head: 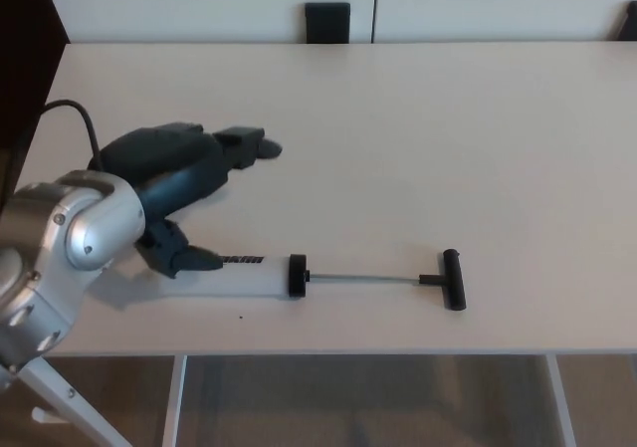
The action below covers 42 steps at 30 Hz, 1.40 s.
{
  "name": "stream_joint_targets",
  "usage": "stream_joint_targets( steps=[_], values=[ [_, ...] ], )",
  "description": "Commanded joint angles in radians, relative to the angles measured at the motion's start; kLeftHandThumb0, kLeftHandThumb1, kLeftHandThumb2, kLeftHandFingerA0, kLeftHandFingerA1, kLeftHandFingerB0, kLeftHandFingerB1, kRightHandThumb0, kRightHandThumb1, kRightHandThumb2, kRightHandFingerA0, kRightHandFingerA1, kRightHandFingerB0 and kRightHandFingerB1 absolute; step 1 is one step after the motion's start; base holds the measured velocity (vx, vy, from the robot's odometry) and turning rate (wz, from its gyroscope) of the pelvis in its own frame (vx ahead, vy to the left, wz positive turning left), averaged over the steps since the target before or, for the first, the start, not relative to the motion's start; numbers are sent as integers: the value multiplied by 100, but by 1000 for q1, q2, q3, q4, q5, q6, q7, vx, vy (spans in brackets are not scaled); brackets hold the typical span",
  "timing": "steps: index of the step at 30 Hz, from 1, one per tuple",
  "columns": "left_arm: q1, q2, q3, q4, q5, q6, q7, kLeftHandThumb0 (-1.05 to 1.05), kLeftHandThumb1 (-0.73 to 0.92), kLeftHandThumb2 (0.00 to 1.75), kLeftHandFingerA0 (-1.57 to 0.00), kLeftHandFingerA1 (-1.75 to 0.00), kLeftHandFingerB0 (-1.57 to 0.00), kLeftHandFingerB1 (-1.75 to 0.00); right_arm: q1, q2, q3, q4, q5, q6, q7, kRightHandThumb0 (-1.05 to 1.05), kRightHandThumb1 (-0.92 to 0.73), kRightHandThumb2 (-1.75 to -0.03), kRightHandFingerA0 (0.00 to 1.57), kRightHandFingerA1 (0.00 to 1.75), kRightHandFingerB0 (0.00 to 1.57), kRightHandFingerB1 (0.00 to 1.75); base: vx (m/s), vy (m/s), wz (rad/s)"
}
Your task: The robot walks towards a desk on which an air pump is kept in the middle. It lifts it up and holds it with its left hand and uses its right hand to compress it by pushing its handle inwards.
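The air pump [299,276] lies flat on the white table [448,148] near its front edge, its pale cylinder pointing left, the thin rod drawn out to the right and ending in a black T-handle [452,279]. The left robot hand [184,183] is low over the cylinder's left end, fingers [254,144] spread apart above and thumb [189,260] at the barrel, not closed around it. The right robot hand does not show.

The desk [448,128] is plain cream-white. The air pump [299,276] has a white barrel with black lettering, a black collar, a silver rod and a black handle. At lower left, the left hand [184,183] is black on a silver-grey forearm.
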Motion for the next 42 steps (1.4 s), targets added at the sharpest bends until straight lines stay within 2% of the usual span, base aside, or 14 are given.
stream_joint_targets(
  steps=[1, 21, 22, 24, 25, 26, 27, 29, 30, 32, 35, 36, 41, 42],
  values=[
    [-27, 53, -109, 21, 262, -2, -123, -26, 34, 87, -1, -49, 0, -46, -29, -52, 20, -11, -27, 54, -3, 2, -74, -61, 40, 54, 35, 47, 0, 0, 0],
    [51, -87, -211, 86, 380, 2, -71, -28, 33, 87, -1, -47, 0, -46, -44, -54, 15, -19, -7, 68, -16, 4, -77, -61, 41, 56, 34, 47, 0, 0, 0],
    [57, -104, -222, 109, 398, 2, -57, -59, 46, 71, -22, -40, -8, -33, -47, -52, 12, -17, -5, 70, -19, 4, -75, -61, 42, 57, 34, 47, 0, 0, 0],
    [64, -124, -230, 133, 421, 2, -43, -59, 46, 71, -22, -40, -8, -33, -48, -51, 9, -16, -2, 72, -20, 4, -75, -61, 42, 57, 34, 47, 0, 0, 0],
    [67, -148, -246, 167, 458, 2, -12, -59, 54, 76, -55, -50, -13, -37, -46, -55, 7, -24, -4, 77, -21, 3, -74, -60, 43, 57, 35, 47, 0, 0, 0],
    [68, -155, -249, 176, 469, 1, -3, -59, 54, 76, -55, -50, -13, -37, -45, -56, 6, -27, -4, 78, -21, 3, -74, -60, 43, 57, 35, 47, 0, 0, 0],
    [72, -180, -246, 201, 479, 11, 27, -25, 74, 62, -77, -91, -32, -32, -47, -55, 4, -28, 0, 79, -18, 3, -74, -61, 40, 55, 34, 47, 0, 0, 0],
    [75, -197, -241, 218, 485, 18, 46, -25, 74, 62, -77, -91, -32, -32, -48, -55, 3, -29, 3, 79, -15, 3, -74, -61, 40, 55, 34, 47, 0, 0, 0],
    [68, -239, -245, 291, 500, 20, 115, -15, 56, 56, -71, -117, -61, -44, -47, -52, -1, -39, 8, 86, -18, 4, -74, -61, 40, 56, 33, 46, 0, 0, 0],
    [57, -305, -247, 404, 520, 14, 215, -16, 52, 55, -73, -116, -68, -49, -44, -50, -6, -51, 11, 92, -21, 2, -74, -61, 39, 54, 33, 46, 0, 0, 0],
    [51, -346, -241, 471, 526, 5, 271, -16, 52, 55, -73, -116, -68, -49, -42, -49, -7, -54, 9, 89, -22, 2, -74, -61, 39, 54, 33, 46, 0, 0, 0],
    [47, -364, -240, 496, 525, -3, 297, -17, 55, 56, -81, -99, -70, -51, -36, -46, -4, -75, 6, 93, -27, 2, -76, -61, 43, 56, 35, 46, 0, 0, 0],
    [47, -410, -235, 536, 520, -23, 349, -16, 55, 56, -83, -102, -70, -51, 11, -18, -1, -217, 18, 104, -43, 2, -75, -61, 44, 58, 35, 48, 0, 0, 0],
    [48, -410, -229, 524, 519, -38, 367, -17, 56, 57, -82, -113, -72, -53, 82, 8, -7, -364, 56, 112, -38, 2, -58, -91, 38, 64, 28, 56, 0, 0, 0]
  ],
)
